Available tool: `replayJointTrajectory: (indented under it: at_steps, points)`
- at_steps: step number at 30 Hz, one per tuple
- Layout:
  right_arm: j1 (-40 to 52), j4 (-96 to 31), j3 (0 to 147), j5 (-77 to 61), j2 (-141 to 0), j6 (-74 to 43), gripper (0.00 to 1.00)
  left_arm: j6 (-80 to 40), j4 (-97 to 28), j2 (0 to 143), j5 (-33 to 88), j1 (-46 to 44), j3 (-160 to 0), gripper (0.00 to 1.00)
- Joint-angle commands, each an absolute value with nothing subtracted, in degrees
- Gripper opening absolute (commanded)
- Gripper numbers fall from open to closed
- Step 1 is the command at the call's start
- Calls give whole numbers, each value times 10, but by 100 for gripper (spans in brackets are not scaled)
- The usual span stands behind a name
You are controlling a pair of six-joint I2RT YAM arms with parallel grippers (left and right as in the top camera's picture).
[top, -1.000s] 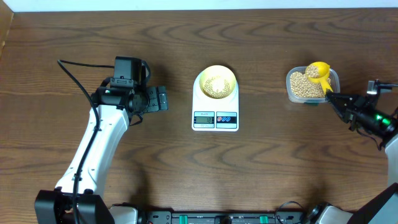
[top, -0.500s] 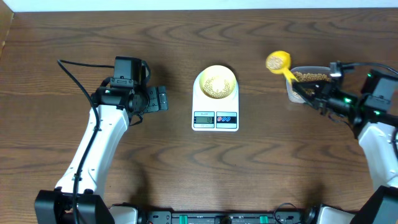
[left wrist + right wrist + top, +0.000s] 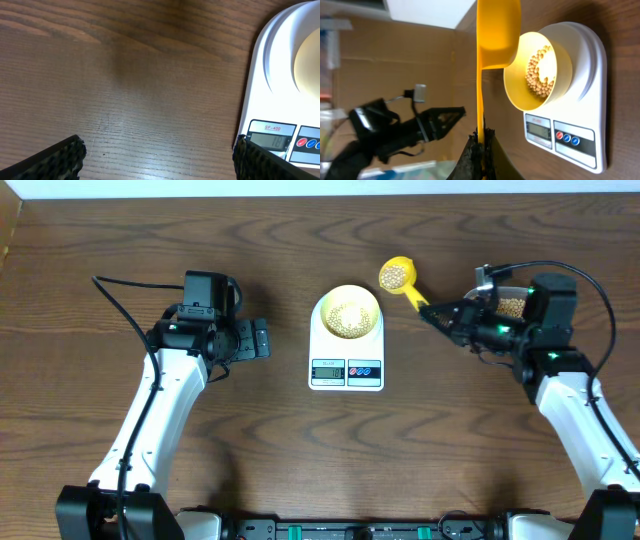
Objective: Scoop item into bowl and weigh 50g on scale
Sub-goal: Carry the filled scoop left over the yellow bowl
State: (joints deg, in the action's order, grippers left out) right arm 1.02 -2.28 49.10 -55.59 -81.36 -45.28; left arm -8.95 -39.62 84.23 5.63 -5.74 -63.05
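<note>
Above the table, in the overhead view, the yellow scoop [image 3: 397,276] is now out of the clear tub [image 3: 512,305], where it sat a second ago. It hangs loaded just beside the cream bowl's [image 3: 324,305] upper right rim, not yet over it. The right gripper [image 3: 437,313] is clamped on its handle. The left gripper [image 3: 255,340] has not moved and rests spread wide, left of the scale [image 3: 345,385]. We judge a pour comes next, adding to the beans [image 3: 347,318] already in the bowl.

From the left wrist we see one scale [image 3: 260,100] and a sliver of the bowl [image 3: 310,65]. One display [image 3: 272,141] shows too (digits too blurred to read). The ribbed fingers [image 3: 50,155] stand far apart with nothing between them.

From the right wrist, the closed gripper [image 3: 481,145] pinches one scoop [image 3: 497,35], whose cup overlaps the rim of the bowl [image 3: 517,95] on the scale [image 3: 585,100].

We count one scale, one bowl, one scoop, one tub and two arms; the beans [image 3: 540,70] are too many to count.
</note>
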Motion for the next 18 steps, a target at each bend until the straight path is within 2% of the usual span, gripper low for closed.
replayJointTrajectory:
  at_steps: [1,18]
  points:
    - [54,-22,493,-479,-808,-368,1,-84,-397,841,49,-56,-640,97]
    - [194,-62,493,-254,-808,-104,1,-84,-397,841,49,-56,-640,97]
